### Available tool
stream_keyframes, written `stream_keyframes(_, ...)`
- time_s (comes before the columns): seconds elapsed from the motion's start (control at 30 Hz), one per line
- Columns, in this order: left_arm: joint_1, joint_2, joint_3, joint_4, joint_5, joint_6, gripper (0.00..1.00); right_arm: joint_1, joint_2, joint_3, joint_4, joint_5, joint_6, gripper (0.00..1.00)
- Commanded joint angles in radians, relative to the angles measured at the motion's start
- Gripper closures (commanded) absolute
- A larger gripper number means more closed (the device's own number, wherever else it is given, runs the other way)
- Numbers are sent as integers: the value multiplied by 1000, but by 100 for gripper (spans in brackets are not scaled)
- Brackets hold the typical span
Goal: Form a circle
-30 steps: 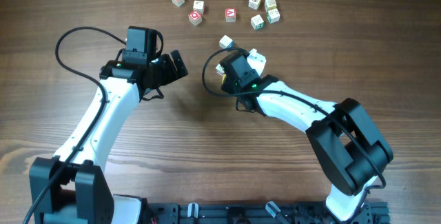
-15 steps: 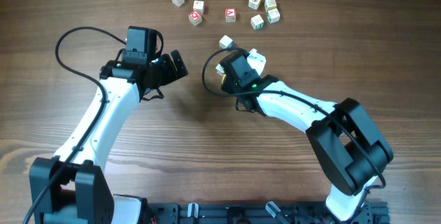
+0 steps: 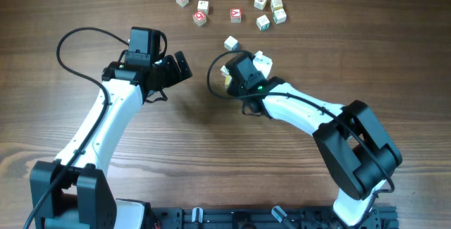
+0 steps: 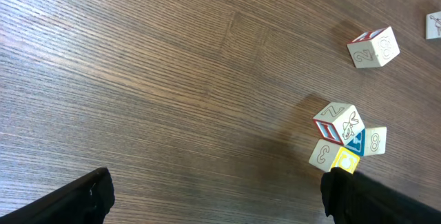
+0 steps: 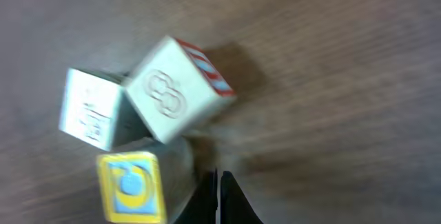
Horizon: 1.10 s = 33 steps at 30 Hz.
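The right gripper [image 5: 219,186] is pinched fully shut with nothing between its tips, which sit just beside the yellow-faced cube [image 5: 131,186] at the near edge of the cluster of letter cubes [image 5: 155,124]. The picture is too blurred to tell whether they touch it. Only the right wrist view shows this closeness, with a red-striped cube marked 8 [image 5: 180,92] tilted on a corner above the yellow one and a plain white cube [image 5: 93,110] pressed against its side. From overhead the wrist hides most of the cluster. The left wrist view shows it whole: a tight clump of three cubes, not a ring. The left gripper [image 4: 215,182] stands wide open and holds nothing, well apart from the cluster across bare wooden table [image 3: 204,151]. A lone cube [image 3: 230,44] lies just beyond the cluster, and scattered cubes [image 3: 261,3] lie farther beyond it.
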Motion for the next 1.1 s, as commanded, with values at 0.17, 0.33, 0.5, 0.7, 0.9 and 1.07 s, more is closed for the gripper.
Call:
stream_keyframes(0.17,3,-1,-1,0,-10,19,0,12,-148,0,-24,42,-95,96)
stream_keyframes(0.33,3,-1,-1,0,-10,19,0,-21,-154,0,30,5,-206,95)
stream_keyframes(0.5,3,-1,-1,0,-10,19,0,-16,-148,-1,132,-71,-335,95)
stream_keyframes(0.7,3,-1,-1,0,-10,19,0,-18,-52,-1,286,-195,-339,95)
stream_keyframes(0.9,3,-1,-1,0,-10,19,0,-18,6,-1,309,-266,-251,95)
stream_keyframes(1.07,3,-1,-1,0,-10,19,0,-18,6,-1,294,-286,-238,95)
